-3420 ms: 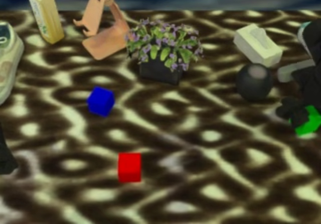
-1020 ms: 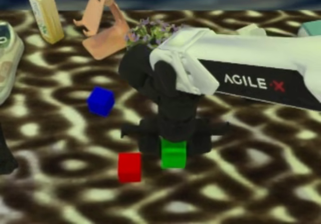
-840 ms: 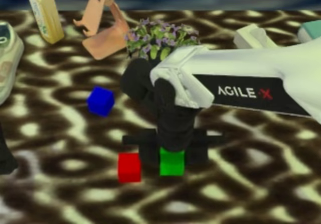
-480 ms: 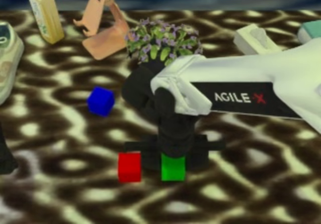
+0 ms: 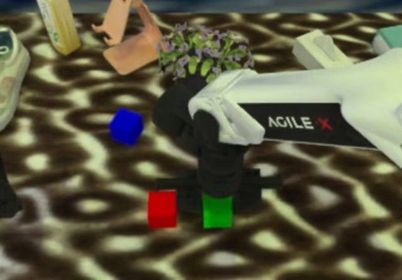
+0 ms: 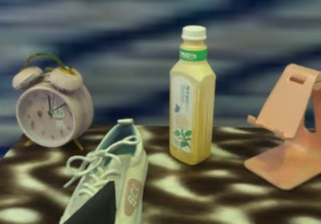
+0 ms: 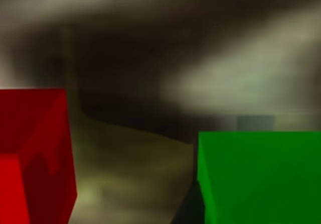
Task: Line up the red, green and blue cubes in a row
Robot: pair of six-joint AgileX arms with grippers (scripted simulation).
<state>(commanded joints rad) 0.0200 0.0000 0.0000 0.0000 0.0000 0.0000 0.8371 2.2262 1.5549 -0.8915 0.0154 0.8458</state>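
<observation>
Top view: the right gripper (image 5: 217,199) hangs over the near-middle of the bench (image 5: 301,242), its white arm reaching in from the right. The green cube (image 5: 218,211) sits directly under it, just right of the red cube (image 5: 162,209) with a narrow gap between them. The black gripper body hides the fingers, so I cannot tell whether the jaws are clamped on the green cube or already apart. The blue cube (image 5: 126,127) lies farther back and to the left, well apart from the pair, in front of the phone stand (image 5: 127,30). The flowering plant (image 5: 204,57) stands at the far middle. The left gripper shows only its black tip, its arm parked at the left edge.

Left wrist view: only clutter shows, an alarm clock (image 6: 51,103), a sneaker (image 6: 111,181) and a juice bottle (image 6: 192,101).

Right wrist view: red cube (image 7: 34,156) and green cube (image 7: 258,176) stand side by side, faces roughly parallel; the green one appears to rest on the bench, though that is hard to confirm.

To finish this placement well, the jaws should part only once the green cube is flat down, then lift straight up so neither finger nudges the red neighbour. Blue remains to be brought into line.
</observation>
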